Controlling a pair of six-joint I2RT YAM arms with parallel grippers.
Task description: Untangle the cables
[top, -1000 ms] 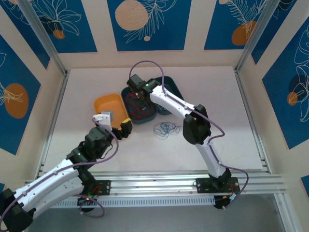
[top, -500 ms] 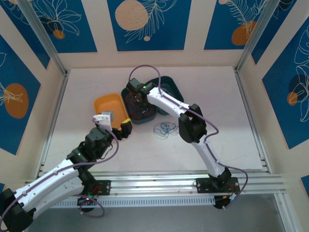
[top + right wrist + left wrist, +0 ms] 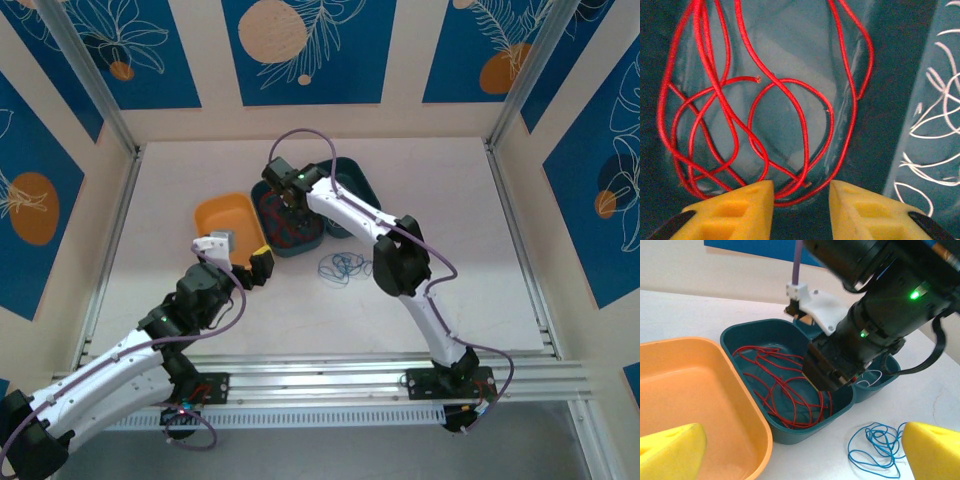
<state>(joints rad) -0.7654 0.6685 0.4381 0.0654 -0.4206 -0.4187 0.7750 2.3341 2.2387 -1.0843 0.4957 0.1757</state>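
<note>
So, quick notes. Right gripper [image 3: 801,187]: hangs low over dark teal plastic tray [image 3: 885,100], yellow fingertips [image 3: 747,200] parted by narrow gap, gripping nothing. Thin red wires [image 3: 765,125]: lie in loose overlapping loops on that tray's floor, just under tips. Thin white wires [image 3: 932,134]: sit in neighbouring teal tray [image 3: 940,50], to right. Thin blue wires [image 3: 877,442]: bunched on white table [image 3: 700,310], close to red tray's near corner. Left gripper [image 3: 804,435]: spread wide, empty, at near corner of shallow orange plastic tray [image 3: 685,385], right up against red tray's side.
</note>
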